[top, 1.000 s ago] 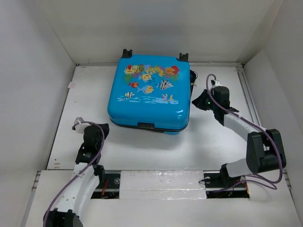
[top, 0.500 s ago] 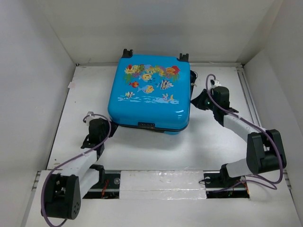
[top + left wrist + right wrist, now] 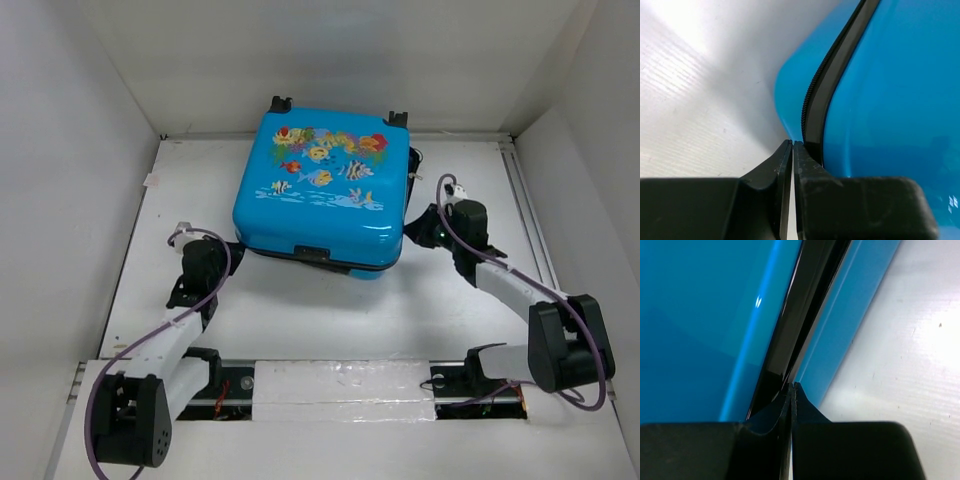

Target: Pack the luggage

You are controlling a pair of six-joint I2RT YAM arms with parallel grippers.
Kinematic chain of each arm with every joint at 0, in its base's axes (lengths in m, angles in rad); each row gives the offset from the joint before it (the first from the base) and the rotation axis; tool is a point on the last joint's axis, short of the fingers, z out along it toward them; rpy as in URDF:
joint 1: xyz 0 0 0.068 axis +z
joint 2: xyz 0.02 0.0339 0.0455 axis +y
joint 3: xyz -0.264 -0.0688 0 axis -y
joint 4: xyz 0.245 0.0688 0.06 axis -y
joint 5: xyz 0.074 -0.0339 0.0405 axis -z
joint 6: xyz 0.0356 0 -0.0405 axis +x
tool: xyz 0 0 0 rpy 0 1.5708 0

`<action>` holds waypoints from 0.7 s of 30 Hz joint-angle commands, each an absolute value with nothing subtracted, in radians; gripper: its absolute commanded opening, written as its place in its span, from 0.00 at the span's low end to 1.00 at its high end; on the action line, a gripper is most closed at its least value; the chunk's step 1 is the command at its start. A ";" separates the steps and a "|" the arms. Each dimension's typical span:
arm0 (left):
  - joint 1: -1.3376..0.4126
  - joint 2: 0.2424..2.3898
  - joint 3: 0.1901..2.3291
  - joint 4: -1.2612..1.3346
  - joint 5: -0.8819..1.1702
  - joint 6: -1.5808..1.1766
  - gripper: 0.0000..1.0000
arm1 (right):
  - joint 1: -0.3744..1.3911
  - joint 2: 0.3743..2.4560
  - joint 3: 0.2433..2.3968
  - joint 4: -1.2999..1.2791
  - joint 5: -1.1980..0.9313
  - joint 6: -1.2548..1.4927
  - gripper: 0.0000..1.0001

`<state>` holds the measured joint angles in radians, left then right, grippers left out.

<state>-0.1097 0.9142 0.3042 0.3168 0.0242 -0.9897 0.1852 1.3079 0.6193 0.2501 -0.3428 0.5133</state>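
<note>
Both our left gripper (image 3: 233,249) and right gripper (image 3: 414,226) are pressed together and empty, their tips at the dark seam (image 3: 812,100) on opposite sides of the blue luggage (image 3: 320,195), which lies fish print up toward the back of the white table (image 3: 300,315).

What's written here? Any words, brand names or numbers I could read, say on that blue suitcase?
No text can be read in any view.
The suitcase lid shows only a picture of fish and coral, no words.
The small pale tag at far left is too small to read.
</note>
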 commanded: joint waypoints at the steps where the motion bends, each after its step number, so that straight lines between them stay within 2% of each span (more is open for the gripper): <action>1: -0.123 0.829 0.425 0.620 0.120 -1.012 0.05 | 0.204 1.266 0.588 0.347 -0.382 0.535 0.04; 6: -0.123 0.796 0.440 0.661 0.133 -1.022 0.09 | 0.227 1.292 0.551 0.371 -0.409 0.545 0.04; 12: -0.123 0.836 0.471 0.719 0.170 -1.040 0.25 | 0.261 1.226 0.508 0.391 -0.414 0.554 0.04; 15: -0.123 0.825 0.471 0.773 0.181 -1.051 0.41 | 0.272 1.192 0.488 0.391 -0.414 0.554 0.04; 16: -0.123 0.825 0.471 0.773 0.181 -1.051 0.43 | 0.281 1.178 0.479 0.381 -0.382 0.554 0.04; 18: -0.123 0.792 0.498 0.634 0.140 -1.005 0.52 | 0.281 1.135 0.454 0.354 -0.341 0.554 0.09; 20: -0.123 0.755 0.499 0.487 -0.005 -0.992 0.71 | 0.281 1.121 0.443 0.345 -0.325 0.554 0.14; 21: -0.123 0.755 0.470 0.457 -0.035 -0.992 0.86 | 0.281 1.111 0.431 0.345 -0.325 0.554 0.19</action>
<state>-0.1234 0.7891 0.4549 0.5671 0.0875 -1.0149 0.2661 1.1439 0.4431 0.2989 -0.3401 0.5472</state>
